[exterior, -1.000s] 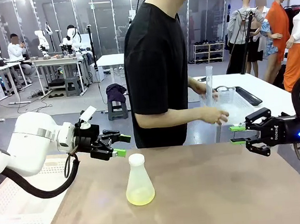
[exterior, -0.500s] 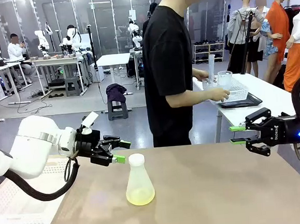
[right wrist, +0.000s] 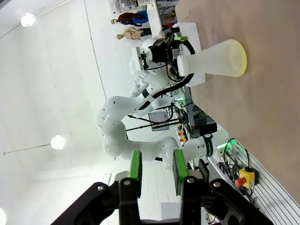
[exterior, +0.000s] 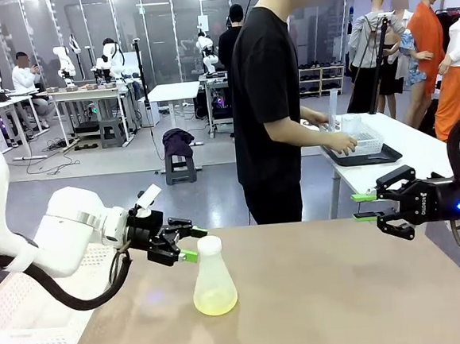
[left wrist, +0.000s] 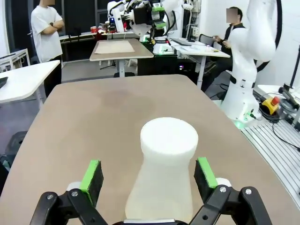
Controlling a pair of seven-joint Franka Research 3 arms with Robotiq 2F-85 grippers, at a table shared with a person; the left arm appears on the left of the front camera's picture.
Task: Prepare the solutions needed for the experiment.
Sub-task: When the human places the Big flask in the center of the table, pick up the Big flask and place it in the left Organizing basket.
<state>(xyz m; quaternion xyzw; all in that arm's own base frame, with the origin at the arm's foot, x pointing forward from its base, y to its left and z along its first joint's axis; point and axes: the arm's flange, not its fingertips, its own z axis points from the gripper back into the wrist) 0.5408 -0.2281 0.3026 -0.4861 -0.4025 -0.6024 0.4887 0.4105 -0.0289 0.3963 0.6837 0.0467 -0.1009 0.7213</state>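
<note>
A translucent conical flask (exterior: 213, 281) with a white round cap stands mid-table, and the solutions (exterior: 216, 303) show as a shallow yellow-green layer at its bottom. My left gripper (exterior: 193, 244) is open, its green-padded tips level with the cap and just left of it, not touching. In the left wrist view the flask (left wrist: 164, 183) rises between the spread fingers of the left gripper (left wrist: 148, 172). My right gripper (exterior: 365, 207) hovers at the right over the table's far edge, its jaws a narrow gap apart with nothing between them. The right wrist view looks past the right gripper (right wrist: 157, 171) to the flask (right wrist: 213, 58).
A person in a black shirt (exterior: 271, 105) stands beyond the table, hands at a dark tray (exterior: 366, 157) of labware on a white rear table. A white perforated tray (exterior: 26, 319) lies at the table's left edge. Bare brown tabletop (exterior: 343, 290) stretches right of the flask.
My left gripper has dropped and moved right, up to the flask's cap, still open. The person has stepped right and set labware on the rear tray. The right arm has not moved.
</note>
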